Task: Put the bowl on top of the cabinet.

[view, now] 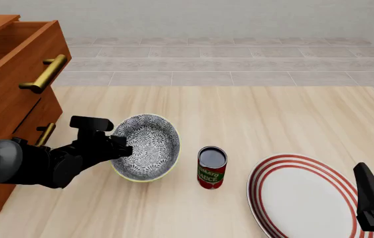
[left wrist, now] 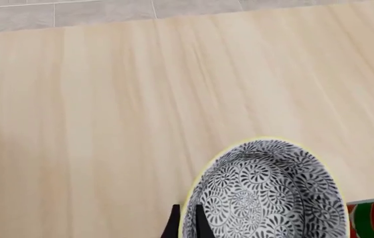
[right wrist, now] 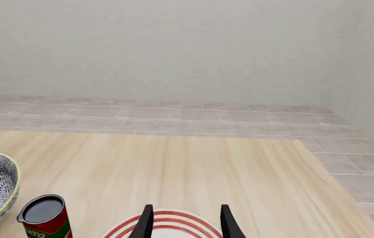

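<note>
The pale wooden worktop (view: 253,114) carries everything, with grey floor tiles beyond its far edge. At the far left stands the cabinet (view: 5,99), reddish-brown and by far the biggest thing here, its upper drawer pulled out and brass bar handles on the drawer fronts (only part of it is in the front view).

Toward the right front lies a flat white plate (view: 306,196) with red rings. The right hand (right wrist: 183,223) hangs over the plate's near part with its two dark fingers spread apart and nothing between them.

The bowl (view: 146,147) sits left of centre, just in front of the cabinet's lower drawers, tipped so its patterned inside faces up and toward the right; whether its underside touches the worktop cannot be told. The left hand (view: 122,148) reaches in from the left, and its fingers (left wrist: 173,225) are pinching the bowl's left wall, one finger outside the rim and one inside.

Smallest is a red-labelled can (view: 212,167), upright with a dark top, standing between bowl and plate, near the bowl but not touching it.
</note>
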You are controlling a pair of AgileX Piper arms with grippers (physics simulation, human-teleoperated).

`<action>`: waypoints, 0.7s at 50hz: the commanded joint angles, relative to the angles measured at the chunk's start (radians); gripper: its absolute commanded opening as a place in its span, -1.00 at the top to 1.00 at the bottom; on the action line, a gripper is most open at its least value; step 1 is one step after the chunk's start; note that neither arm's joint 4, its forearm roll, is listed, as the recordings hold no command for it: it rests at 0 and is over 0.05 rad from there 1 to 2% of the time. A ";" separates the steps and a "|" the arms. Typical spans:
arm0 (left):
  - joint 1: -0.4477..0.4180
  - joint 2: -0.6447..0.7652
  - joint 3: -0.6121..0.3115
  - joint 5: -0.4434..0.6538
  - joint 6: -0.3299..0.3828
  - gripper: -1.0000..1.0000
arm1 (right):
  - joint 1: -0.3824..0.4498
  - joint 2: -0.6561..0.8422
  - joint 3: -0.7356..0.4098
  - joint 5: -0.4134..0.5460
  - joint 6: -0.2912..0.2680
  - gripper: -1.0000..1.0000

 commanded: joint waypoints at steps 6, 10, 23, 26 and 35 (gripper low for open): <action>-0.014 -0.114 0.032 0.067 0.009 1.00 | 0.001 0.000 0.000 0.001 -0.004 -1.00; -0.026 -0.145 0.029 0.092 0.001 1.00 | 0.001 0.000 0.000 0.000 -0.007 -1.00; -0.046 -0.243 0.031 0.161 -0.025 1.00 | 0.003 -0.001 0.001 -0.003 -0.024 -1.00; -0.049 -0.269 0.034 0.177 -0.026 1.00 | 0.003 -0.001 0.000 -0.003 -0.024 -1.00; -0.054 -0.325 0.029 0.223 -0.034 1.00 | 0.003 -0.001 0.000 -0.003 -0.027 -1.00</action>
